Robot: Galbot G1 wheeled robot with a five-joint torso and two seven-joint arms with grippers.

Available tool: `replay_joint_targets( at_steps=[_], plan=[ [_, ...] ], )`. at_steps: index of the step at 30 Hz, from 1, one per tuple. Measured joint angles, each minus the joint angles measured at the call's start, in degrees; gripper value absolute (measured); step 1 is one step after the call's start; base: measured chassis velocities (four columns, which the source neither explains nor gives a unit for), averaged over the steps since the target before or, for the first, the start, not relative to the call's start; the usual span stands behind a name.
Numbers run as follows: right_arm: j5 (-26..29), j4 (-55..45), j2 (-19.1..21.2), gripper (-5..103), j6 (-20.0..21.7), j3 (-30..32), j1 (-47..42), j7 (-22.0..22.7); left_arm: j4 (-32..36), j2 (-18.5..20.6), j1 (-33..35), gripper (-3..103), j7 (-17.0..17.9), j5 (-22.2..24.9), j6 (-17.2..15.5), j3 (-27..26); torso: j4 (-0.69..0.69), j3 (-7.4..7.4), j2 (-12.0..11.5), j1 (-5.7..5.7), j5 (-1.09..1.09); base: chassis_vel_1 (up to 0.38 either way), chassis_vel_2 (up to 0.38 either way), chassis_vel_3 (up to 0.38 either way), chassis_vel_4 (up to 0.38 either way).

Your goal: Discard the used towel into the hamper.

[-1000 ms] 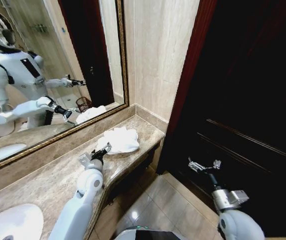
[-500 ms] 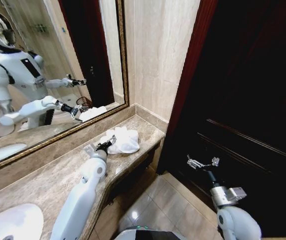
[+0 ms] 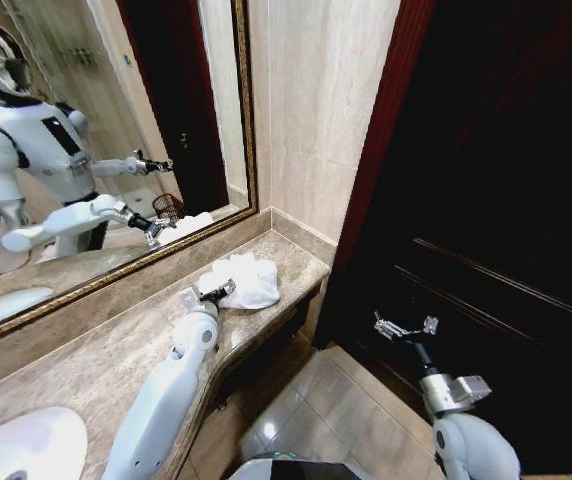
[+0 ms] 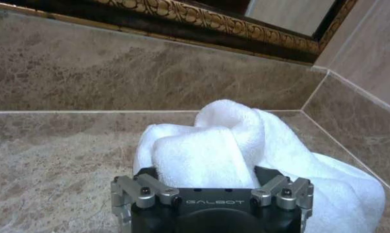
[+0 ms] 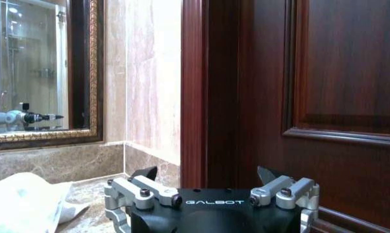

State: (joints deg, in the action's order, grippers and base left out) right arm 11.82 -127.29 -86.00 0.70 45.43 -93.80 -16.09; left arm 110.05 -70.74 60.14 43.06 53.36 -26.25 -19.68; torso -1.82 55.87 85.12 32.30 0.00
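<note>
Fingers of the left gripper (image 4: 208,174) set apart on either side of a raised fold of the crumpled white terry towel (image 4: 247,145), their dark tips just showing at the cloth's near edge in the left wrist view; whether they press the fabric cannot be told. In the head view the left gripper (image 3: 218,293) reaches the near-left edge of the towel (image 3: 241,280), which lies bunched at the far end of the mottled brown marble counter (image 3: 106,355), close to the corner where the matching marble backsplash (image 4: 85,73) meets the beige stone side wall (image 3: 316,110). The white left arm (image 3: 171,385) extends along the counter from the lower edge of the view, passing a white oval sink basin (image 3: 21,445) at lower left. Above the backsplash runs the carved gilt frame of a wall mirror (image 3: 106,110), in which the robot's own reflection and, small and low beside the reflected towel, a dark open-weave round basket (image 3: 168,207) appear; this reflection is the one sighting of the hamper. The right gripper (image 3: 404,327) hangs off the counter over the tiled floor (image 3: 326,410), fingers spread with nothing between them, before a dark reddish-brown panelled wooden door (image 3: 486,180); the right wrist view shows the same door (image 5: 337,73) and its frame beside the stone wall.
</note>
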Motion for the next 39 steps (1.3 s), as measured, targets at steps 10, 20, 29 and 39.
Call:
replay_joint_targets(
  at_steps=[10,20,29,39],
  plan=[
    [0.1,0.2,0.1,100,-0.3,0.3,-0.1,0.0,-1.4,-0.1,-0.7,70,-0.4,-0.3,0.7,0.4,0.0,0.0,0.0,0.0,0.0,0.0,0.0,0.0,0.0],
    [0.1,0.2,0.0,100,-0.4,0.2,0.1,0.0,-1.3,0.5,-0.3,31,-0.6,-0.4,1.3,-0.1,0.0,0.0,0.0,0.0,0.0,0.0,0.0,0.0,0.0],
    [0.1,-0.1,-0.1,100,-0.3,0.2,0.1,0.0,-1.1,0.9,0.1,8,-1.1,-0.4,1.8,-0.4,0.0,0.0,0.0,0.0,0.0,0.0,0.0,0.0,0.0],
    [0.1,-0.5,-0.2,100,-0.3,0.3,-0.1,0.0,-0.4,1.0,1.5,8,-3.0,-0.4,2.8,-1.3,0.0,0.0,0.0,0.0,0.0,0.0,0.0,0.0,0.0]
  ],
)
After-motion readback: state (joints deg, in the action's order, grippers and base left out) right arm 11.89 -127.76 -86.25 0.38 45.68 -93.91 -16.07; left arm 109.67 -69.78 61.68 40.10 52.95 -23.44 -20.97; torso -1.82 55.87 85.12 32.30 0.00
